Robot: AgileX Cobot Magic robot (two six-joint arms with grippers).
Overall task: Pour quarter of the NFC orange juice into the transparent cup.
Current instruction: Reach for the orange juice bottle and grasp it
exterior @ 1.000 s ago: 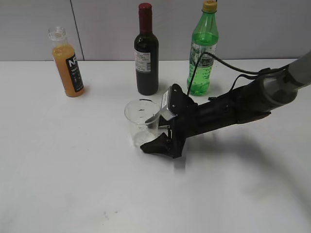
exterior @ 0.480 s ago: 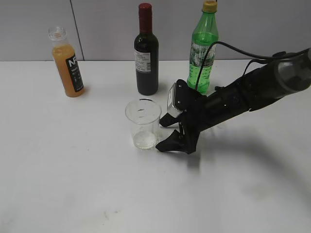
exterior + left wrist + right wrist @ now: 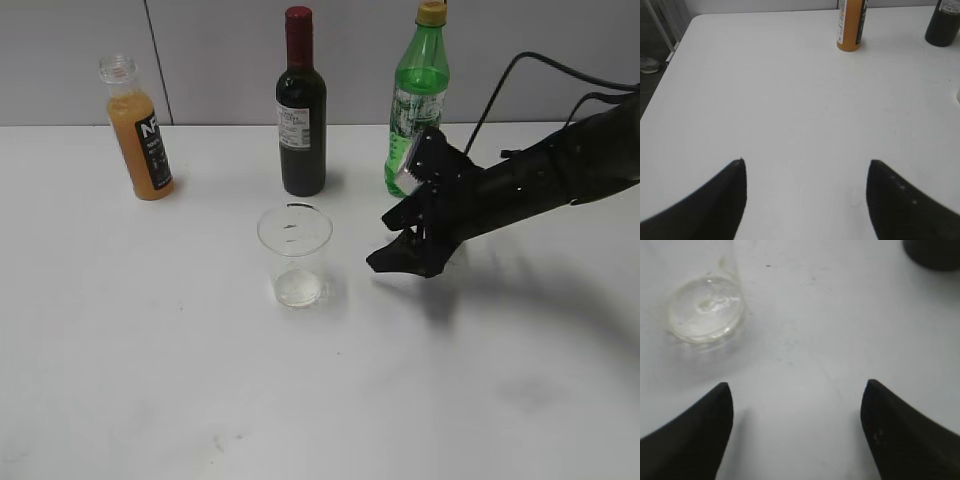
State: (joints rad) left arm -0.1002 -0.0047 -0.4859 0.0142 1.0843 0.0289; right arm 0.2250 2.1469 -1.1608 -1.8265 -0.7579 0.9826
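Observation:
The NFC orange juice (image 3: pixel 140 135), a small open bottle with a black label, stands upright at the back left of the white table; its lower part shows in the left wrist view (image 3: pixel 850 27). The transparent cup (image 3: pixel 294 255) stands empty in the middle, and its base shows in the right wrist view (image 3: pixel 706 310). My right gripper (image 3: pixel 398 250) is open and empty, a little to the right of the cup and above the table; in the right wrist view (image 3: pixel 797 395) its jaws stand wide apart. My left gripper (image 3: pixel 806 167) is open and empty over bare table; the exterior view does not show it.
A dark wine bottle (image 3: pixel 301 110) stands behind the cup, and its base shows in the left wrist view (image 3: pixel 943 22). A green soda bottle (image 3: pixel 417 105) stands at the back, just behind my right arm. The table's left edge (image 3: pixel 670 65) shows in the left wrist view.
My right gripper has let go of the cup and drawn back to the right and upward. The cup stays upright where it stood.

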